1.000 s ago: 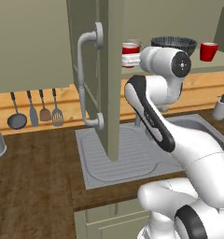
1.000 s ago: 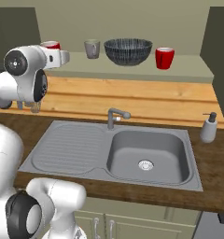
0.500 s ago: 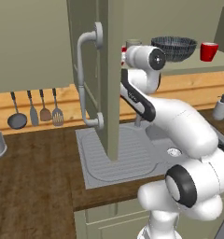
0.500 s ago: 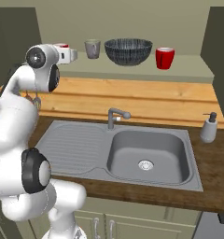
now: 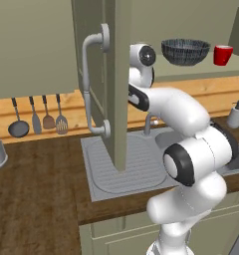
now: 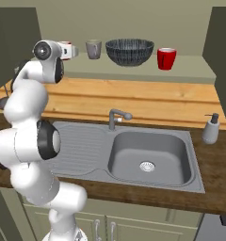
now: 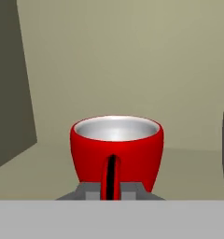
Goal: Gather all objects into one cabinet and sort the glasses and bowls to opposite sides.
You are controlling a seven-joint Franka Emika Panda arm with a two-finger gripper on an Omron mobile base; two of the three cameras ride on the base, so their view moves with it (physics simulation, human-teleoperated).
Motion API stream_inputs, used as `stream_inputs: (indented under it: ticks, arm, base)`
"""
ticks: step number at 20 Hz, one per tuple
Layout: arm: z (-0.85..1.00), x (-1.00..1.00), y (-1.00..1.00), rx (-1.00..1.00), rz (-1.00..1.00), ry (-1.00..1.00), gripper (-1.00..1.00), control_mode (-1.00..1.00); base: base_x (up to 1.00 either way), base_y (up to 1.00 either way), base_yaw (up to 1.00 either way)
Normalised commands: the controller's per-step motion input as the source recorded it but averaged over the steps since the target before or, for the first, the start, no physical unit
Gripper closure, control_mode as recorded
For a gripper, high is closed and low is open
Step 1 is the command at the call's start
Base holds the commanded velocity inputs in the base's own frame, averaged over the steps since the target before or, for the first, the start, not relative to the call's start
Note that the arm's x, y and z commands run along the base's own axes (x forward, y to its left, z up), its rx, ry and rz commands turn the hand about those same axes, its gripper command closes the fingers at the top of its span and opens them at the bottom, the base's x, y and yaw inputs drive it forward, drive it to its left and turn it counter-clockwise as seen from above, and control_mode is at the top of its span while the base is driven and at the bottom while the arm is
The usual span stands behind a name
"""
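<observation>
One second had carried the arm along the cabinet shelf. In the left base view the open olive door (image 5: 116,84) hid its hand; past the arm along the pale shelf (image 5: 191,69) stood the ribbed, woven-looking bowl (image 5: 185,51) and, beyond the bowl, a glossy red mug (image 5: 222,55).

From the right base view, the carried red mug (image 6: 68,51) had arrived beside the dull grey mug (image 6: 93,49), left of the bowl; likely ready to set down.

At the hand view, the hand (image 7: 111,190) was pinched shut on that mug's thin handle.
</observation>
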Motion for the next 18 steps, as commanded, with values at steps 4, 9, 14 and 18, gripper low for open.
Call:
stream_inputs:
  ticks: [4, 9, 14, 18]
  arm:
    - [-0.09, 0.52, 0.27, 0.00, 0.04, 0.01, 1.00, -1.00]
    - [0.00, 0.55, 0.09, 0.00, 0.03, 0.03, 1.00, -1.00]
    - [0.15, -0.07, -0.02, 0.01, 0.01, 0.00, -1.00, -1.00]
    - [0.02, -0.22, -0.04, 0.00, 0.00, -0.01, -1.00, -1.00]
  base:
    - [0.00, 0.00, 0.00]
    - [0.00, 0.00, 0.00]
    - [0.00, 0.00, 0.00]
    - [0.00, 0.00, 0.00]
